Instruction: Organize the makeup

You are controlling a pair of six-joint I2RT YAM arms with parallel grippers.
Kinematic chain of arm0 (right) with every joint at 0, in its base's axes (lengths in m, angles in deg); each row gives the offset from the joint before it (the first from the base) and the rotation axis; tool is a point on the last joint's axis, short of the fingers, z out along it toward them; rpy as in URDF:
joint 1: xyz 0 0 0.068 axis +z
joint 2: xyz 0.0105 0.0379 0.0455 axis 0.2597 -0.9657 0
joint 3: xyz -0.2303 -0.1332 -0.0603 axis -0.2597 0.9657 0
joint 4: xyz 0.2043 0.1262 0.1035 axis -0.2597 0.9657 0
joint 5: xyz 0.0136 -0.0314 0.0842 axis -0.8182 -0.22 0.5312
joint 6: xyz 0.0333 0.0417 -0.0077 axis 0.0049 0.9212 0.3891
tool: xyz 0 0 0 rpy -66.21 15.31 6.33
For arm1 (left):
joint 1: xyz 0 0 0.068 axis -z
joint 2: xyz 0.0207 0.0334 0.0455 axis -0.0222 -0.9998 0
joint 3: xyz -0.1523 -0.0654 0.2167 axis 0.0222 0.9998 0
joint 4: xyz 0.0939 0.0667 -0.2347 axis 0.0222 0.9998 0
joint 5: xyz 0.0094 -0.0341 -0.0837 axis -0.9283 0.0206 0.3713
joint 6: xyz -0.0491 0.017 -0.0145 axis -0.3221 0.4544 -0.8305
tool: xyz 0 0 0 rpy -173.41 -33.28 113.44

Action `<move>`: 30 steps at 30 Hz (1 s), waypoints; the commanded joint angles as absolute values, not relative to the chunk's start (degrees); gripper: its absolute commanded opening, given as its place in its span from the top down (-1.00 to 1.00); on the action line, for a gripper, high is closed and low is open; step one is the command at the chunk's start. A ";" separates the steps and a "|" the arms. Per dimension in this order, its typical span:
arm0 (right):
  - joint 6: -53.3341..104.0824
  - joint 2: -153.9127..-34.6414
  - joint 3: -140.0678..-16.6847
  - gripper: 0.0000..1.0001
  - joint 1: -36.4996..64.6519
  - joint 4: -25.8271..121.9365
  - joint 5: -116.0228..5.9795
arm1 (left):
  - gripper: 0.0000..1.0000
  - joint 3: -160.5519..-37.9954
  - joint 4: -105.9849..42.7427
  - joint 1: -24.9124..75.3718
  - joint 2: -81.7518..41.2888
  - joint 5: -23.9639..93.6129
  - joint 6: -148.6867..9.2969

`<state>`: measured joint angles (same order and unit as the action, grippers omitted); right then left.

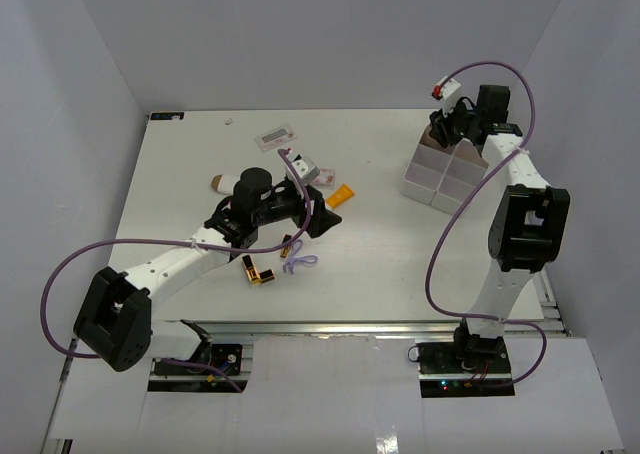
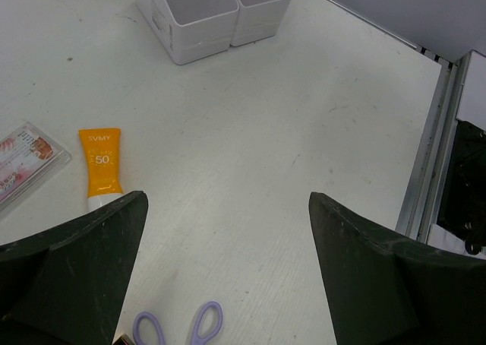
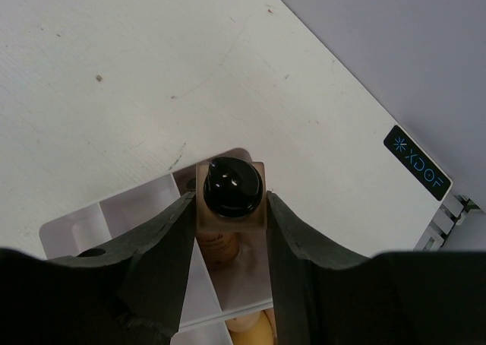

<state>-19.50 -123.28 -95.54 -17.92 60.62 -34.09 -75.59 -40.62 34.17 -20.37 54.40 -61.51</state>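
A tan foundation bottle (image 3: pixel 231 187) with a black cap is held above the far corner compartment of the white tray (image 3: pixel 80 225). My right gripper (image 3: pixel 230 208) is starting to open around it, a finger against each side. A beige sponge (image 3: pixel 254 333) lies in the compartment just to the right. In the top view the right gripper (image 1: pixel 446 129) is over the tray (image 1: pixel 440 179) at the far right. My left gripper (image 1: pixel 316 198) hangs open and empty over mid-table, beside the orange tube (image 1: pixel 341 195). Two gold-and-black lipsticks (image 1: pixel 258 272) lie nearer the front, and a flat packet (image 1: pixel 275 134) lies at the back.
Purple scissors (image 1: pixel 300 263) lie next to the lipsticks. In the left wrist view, the scissors (image 2: pixel 182 326) are below the open left gripper (image 2: pixel 228 231), the orange tube (image 2: pixel 102 166) and a packet (image 2: pixel 23 159) are at left, and the tray (image 2: pixel 205 18) is ahead. A tan item (image 1: pixel 216 183) lies left of the arm.
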 commanded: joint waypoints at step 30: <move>-12.53 -86.74 -64.99 -0.58 -15.14 77.16 -1.63 | -0.96 -86.60 -24.86 33.93 -29.76 45.91 -66.70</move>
<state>-13.39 -90.48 -72.67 -15.38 72.49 -7.32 -83.53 -32.86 34.11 -27.30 50.76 -65.18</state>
